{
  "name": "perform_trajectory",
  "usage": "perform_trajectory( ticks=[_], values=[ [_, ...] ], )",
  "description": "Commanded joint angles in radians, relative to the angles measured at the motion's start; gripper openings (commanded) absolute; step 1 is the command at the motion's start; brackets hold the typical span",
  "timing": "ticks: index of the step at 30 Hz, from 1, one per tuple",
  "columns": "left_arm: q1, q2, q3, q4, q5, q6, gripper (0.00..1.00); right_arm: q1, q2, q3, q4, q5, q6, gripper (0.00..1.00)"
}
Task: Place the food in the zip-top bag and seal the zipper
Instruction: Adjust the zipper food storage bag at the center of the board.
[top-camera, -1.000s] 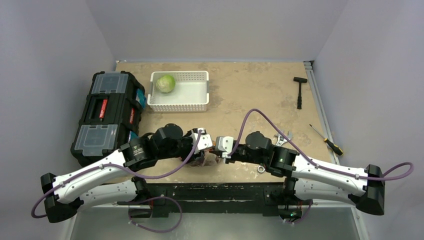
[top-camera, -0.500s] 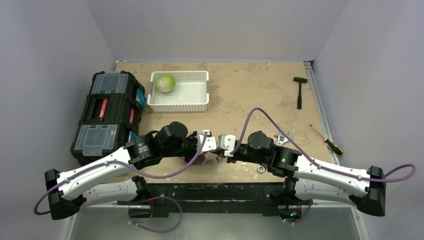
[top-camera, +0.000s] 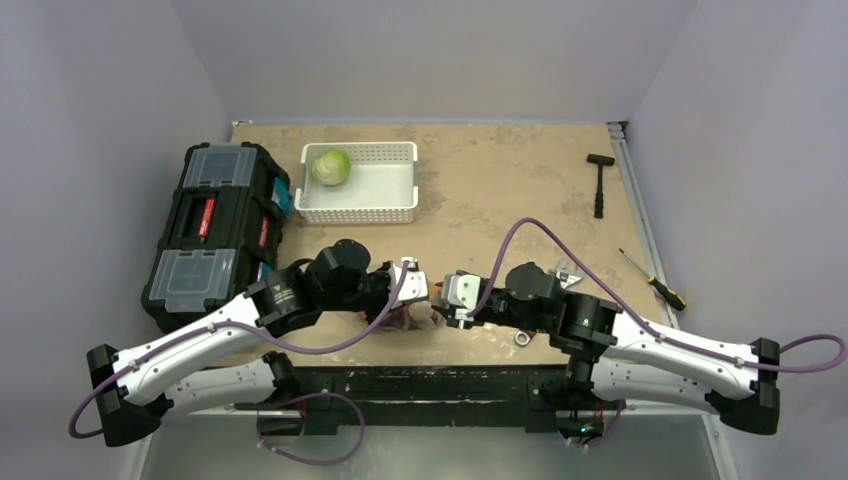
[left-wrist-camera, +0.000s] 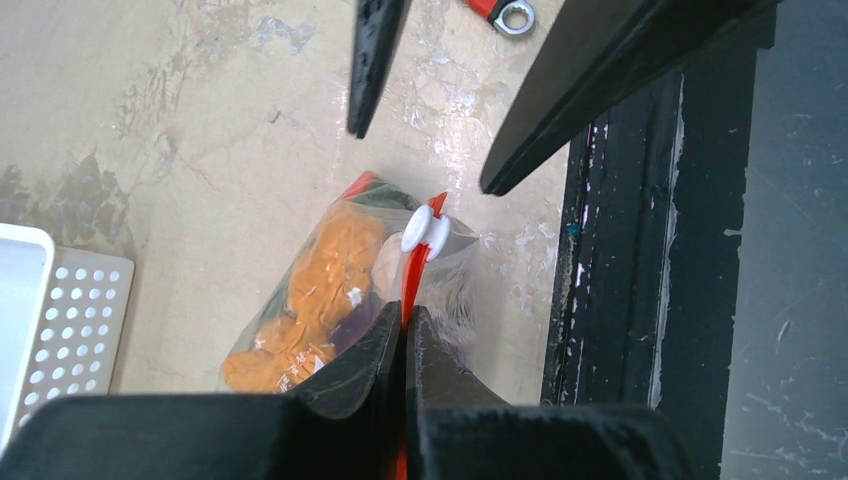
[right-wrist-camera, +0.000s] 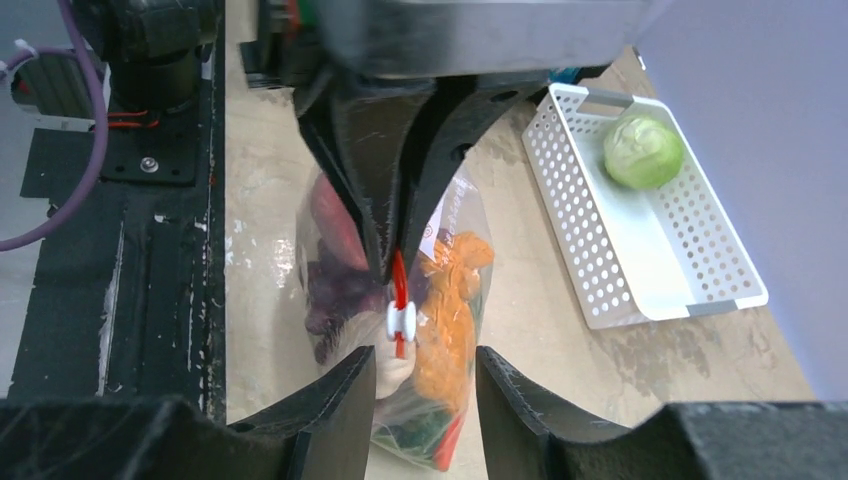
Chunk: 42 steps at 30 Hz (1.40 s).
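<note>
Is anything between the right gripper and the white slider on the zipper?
Nothing visible. The right gripper is open and faces the white slider with only air between. The left gripper pinches the zipper beyond the slider, out of the path.

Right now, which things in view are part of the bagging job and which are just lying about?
Job: clear plastic zip-top bag of toy food; its orange-red zipper strip, pinched by the left end effector; open right end effector; round green toy cabbage, unbagged.
Lying about: white slotted basket; black toolbox; black hammer; yellow-handled screwdriver; red-handled silver wrench.
</note>
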Motion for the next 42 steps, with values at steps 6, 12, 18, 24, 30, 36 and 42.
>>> perform_trajectory(
  ticks=[6,12,18,24,30,36,42],
  values=[
    [0.086,-0.012,0.014,0.066,0.170,-0.059,0.00,0.045,0.016,0.064,-0.027,0.013,-0.098,0.38],
    [0.092,-0.018,0.010,0.065,0.182,-0.063,0.00,0.076,0.057,0.061,0.036,0.058,-0.116,0.28],
    [0.094,-0.022,0.006,0.063,0.189,-0.061,0.00,0.087,0.068,0.062,0.057,0.086,-0.132,0.21],
    [0.096,-0.021,0.007,0.062,0.211,-0.057,0.00,0.091,0.078,0.063,0.060,0.082,-0.135,0.13],
    [0.096,-0.022,0.006,0.055,0.247,-0.044,0.00,0.096,0.104,0.073,0.063,0.088,-0.148,0.05],
    [0.096,-0.026,-0.001,0.045,0.306,-0.021,0.00,0.096,0.124,0.086,0.061,0.073,-0.181,0.02],
    [0.096,-0.028,-0.005,0.038,0.313,-0.010,0.00,0.096,0.135,0.095,0.071,-0.017,-0.217,0.04]
  ],
)
